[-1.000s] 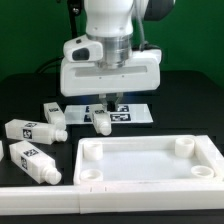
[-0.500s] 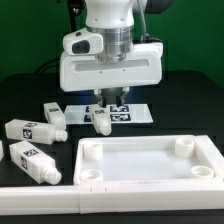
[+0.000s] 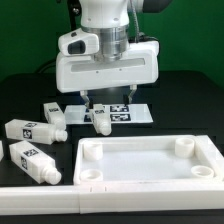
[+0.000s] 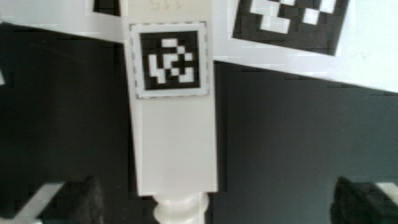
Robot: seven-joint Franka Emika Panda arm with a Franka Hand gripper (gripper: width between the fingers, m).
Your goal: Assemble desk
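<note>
Jaws released and wide apart, nothing between the pads. The two-finger gripper (image 3: 107, 100) hangs at the centre of the exterior view, straight over one white plastic block leg (image 3: 101, 121) and clear of it. The wrist view agrees: the dark fingertips (image 4: 73, 200) straddle that leg with table showing on both sides. The leg sits a bit nearer one fingertip than the other, so it's not quite centred. It lies flat, tag face up, long axis running toward the exterior camera, round peg end nearest that frame's lower edge. The jaw opening runs along the exterior view's left-right, i.e. across the leg's narrow width, which is what the grasp needs. My read: next is a straight drop and close, maybe a small sideways trim first. Surface: the leg's far end overlaps the thin white marker board (image 3: 140, 112), and the peg end is over the black table (image 3: 190, 118). Room: the nearest neighbour is a second white tagged leg (image 3: 55, 116) toward the exterior view's left, near but apart. A third white tagged leg (image 3: 24, 128) and a fourth white tagged leg (image 3: 30, 160) sit at the left edge, well apart. The large flat white rectangular panel (image 3: 140, 144), with raised rim and round corner sockets, fills the lower right of the frame. Its sockets are empty, no leg fitted yet.
</note>
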